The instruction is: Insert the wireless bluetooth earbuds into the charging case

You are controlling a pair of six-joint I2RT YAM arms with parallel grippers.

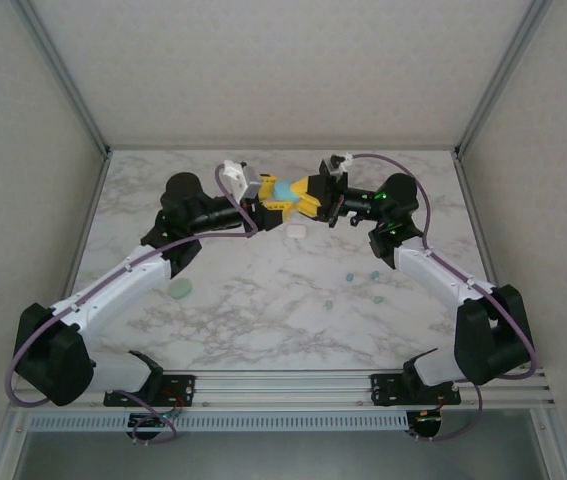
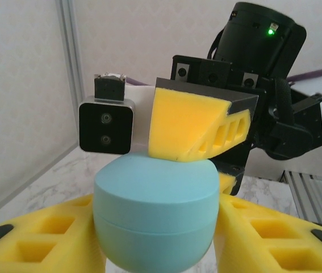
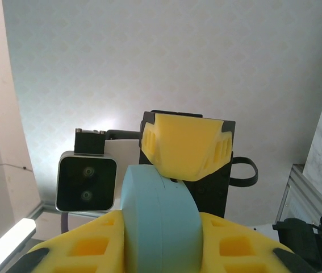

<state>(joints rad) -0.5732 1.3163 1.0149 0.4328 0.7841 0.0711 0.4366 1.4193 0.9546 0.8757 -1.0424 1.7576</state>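
A light blue rounded charging case [image 1: 282, 189] hangs in mid-air above the back of the table, closed, with a seam round its middle. My left gripper [image 1: 272, 197] is closing on it from the left and my right gripper [image 1: 301, 193] is shut on it from the right. In the left wrist view the blue case [image 2: 155, 199] sits between my left gripper [image 2: 156, 233] fingers, with a right yellow finger [image 2: 186, 122] on top. The right wrist view shows the case [image 3: 159, 219] edge-on in my right gripper [image 3: 161, 244]. Several tiny earbuds [image 1: 349, 272] lie on the marble at the right.
A white case [image 1: 295, 231] lies on the table just below the grippers. A pale green case [image 1: 181, 289] rests beside the left arm. More small earbuds [image 1: 329, 302] lie scattered mid-right. Frame posts and walls enclose the marble table [image 1: 263, 320].
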